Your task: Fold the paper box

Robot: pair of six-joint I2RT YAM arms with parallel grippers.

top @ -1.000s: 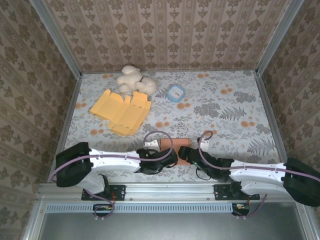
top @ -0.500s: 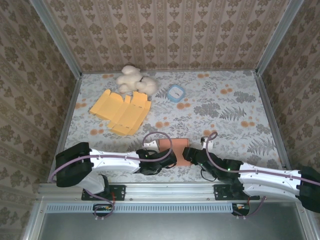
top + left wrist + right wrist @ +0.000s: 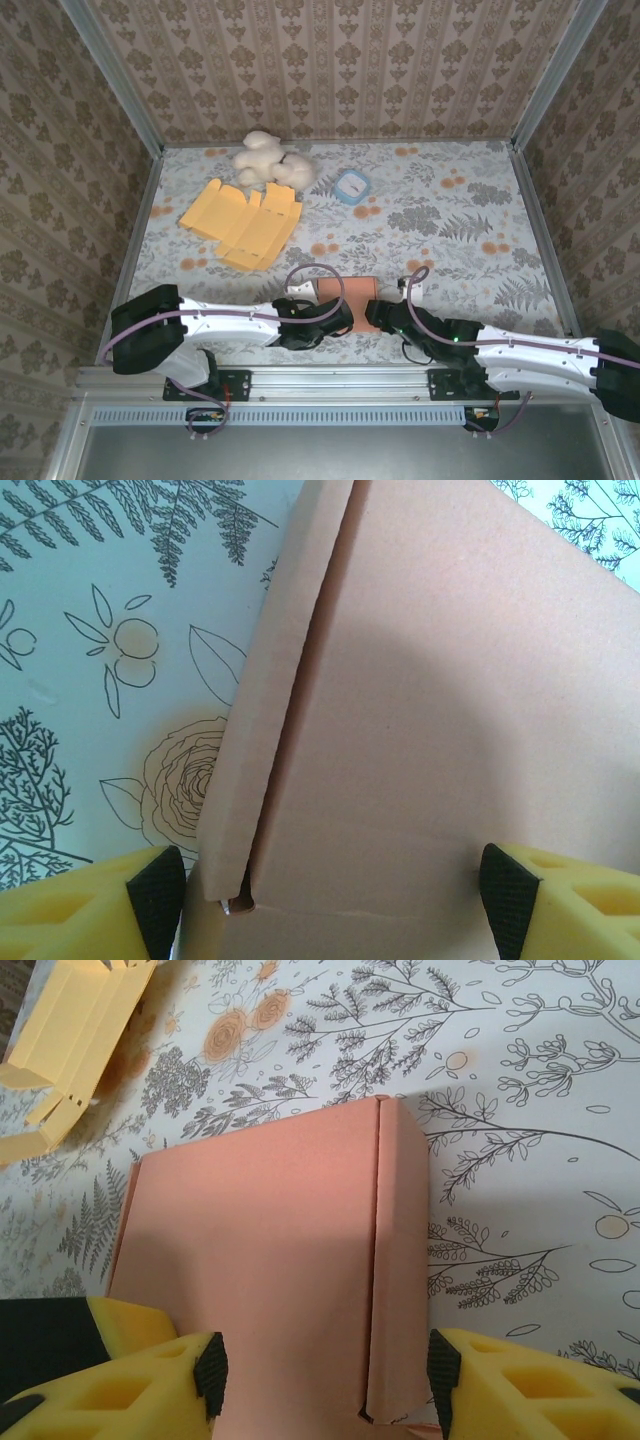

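The paper box (image 3: 347, 293), salmon pink and closed up, lies flat on the flowered counter (image 3: 450, 240), close to its near edge and about midway along it. Just nearer than the box, a metal rail (image 3: 330, 385) bounds the counter, and papered walls (image 3: 330, 60) close the other three sides. Both arms reach in low along that near edge. The left tool (image 3: 333, 888) meets the box from its left and the right tool (image 3: 327, 1378) from its right. The left tool's jaws are spread: one black pad (image 3: 158, 885) sits just beside the box's left side flap and the other is over the lid, but I cannot tell if either presses. The right tool's jaws are also spread. One pad (image 3: 443, 1380) is just beside the box's right wall and the other is above the lid, so no clear pinch shows. A narrow seam runs along each side of the lid where the flaps fold down. Beyond the box and to its right the counter is bare, a wide stretch of pattern up to the walls. Beyond it to the left is one pile of flat yellow cardboard (image 3: 243, 222), whose sheets I cannot count. Farther beyond that is one white plush toy (image 3: 270, 160). One small blue-rimmed container (image 3: 352, 186) stands straight beyond the box, well apart from it. That makes one box, two arms and two tools.
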